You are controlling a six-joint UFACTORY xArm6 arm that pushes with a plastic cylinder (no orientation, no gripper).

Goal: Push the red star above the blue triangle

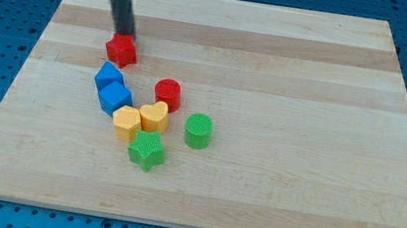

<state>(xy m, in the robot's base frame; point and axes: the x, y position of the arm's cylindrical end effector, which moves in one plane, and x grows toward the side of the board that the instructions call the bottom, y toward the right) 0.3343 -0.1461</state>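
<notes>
There is no grasping hand on this arm, so nothing opens, closes or is held; the arm ends in a dark rod, and my tip [125, 35] comes down at the top edge of the red star [122, 51], touching or very nearly touching it from the view's top. The red star is the landmark for the rest. It lies on the wooden surface [312, 107], toward the view's upper left. Just below it, slightly to the view's left, sits the blue triangle [109, 76], near the star but apart from it. Directly under the triangle and touching it is a blue cube [115, 98]. Below and to the view's right of the star stands a red cylinder [167, 93]. Farther below the star, a yellow hexagon [126, 123] and a yellow heart [153, 116] sit side by side, touching. A green star [147, 151] lies lowest, and a green cylinder [198, 130] stands to the view's right of the yellow pair. No containers appear on the surface.
</notes>
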